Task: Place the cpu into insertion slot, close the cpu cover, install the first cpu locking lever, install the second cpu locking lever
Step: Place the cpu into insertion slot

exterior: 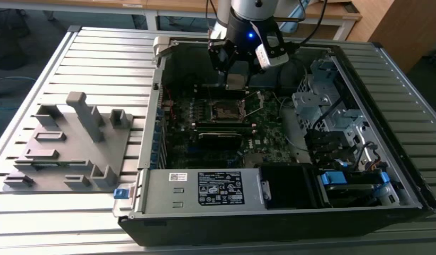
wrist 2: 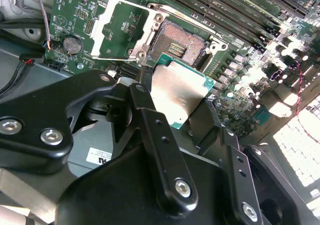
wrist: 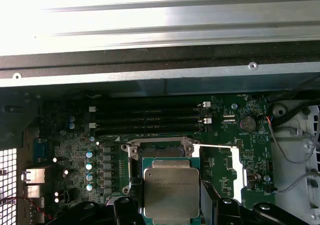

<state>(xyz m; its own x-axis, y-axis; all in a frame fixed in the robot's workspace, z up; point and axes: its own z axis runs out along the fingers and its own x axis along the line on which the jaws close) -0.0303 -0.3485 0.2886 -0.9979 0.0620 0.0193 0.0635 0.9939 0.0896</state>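
My gripper (exterior: 236,83) hangs inside the open computer case, shut on the cpu (exterior: 234,80). In the second wrist view the cpu (wrist 2: 176,91) is a silver-topped square with a green edge, clamped between the black fingers (wrist 2: 146,97) of the gripper (wrist 2: 176,96). It hovers tilted just beside the insertion slot (wrist 2: 183,42), a square black recess with its contact field bare. The cpu cover (wrist 2: 119,27) stands swung open next to the socket. In the first wrist view the cpu (wrist: 167,191) overlaps the insertion slot's rim (wrist: 159,146), and the cpu cover (wrist: 236,161) lies open to one side.
The motherboard (exterior: 203,143) lies in the case (exterior: 274,212), with long memory slots (wrist: 150,120) beside the socket. Drive cages and cables (exterior: 331,122) fill the exterior view's right. A grey fixture (exterior: 69,143) stands on the slatted table at the exterior view's left.
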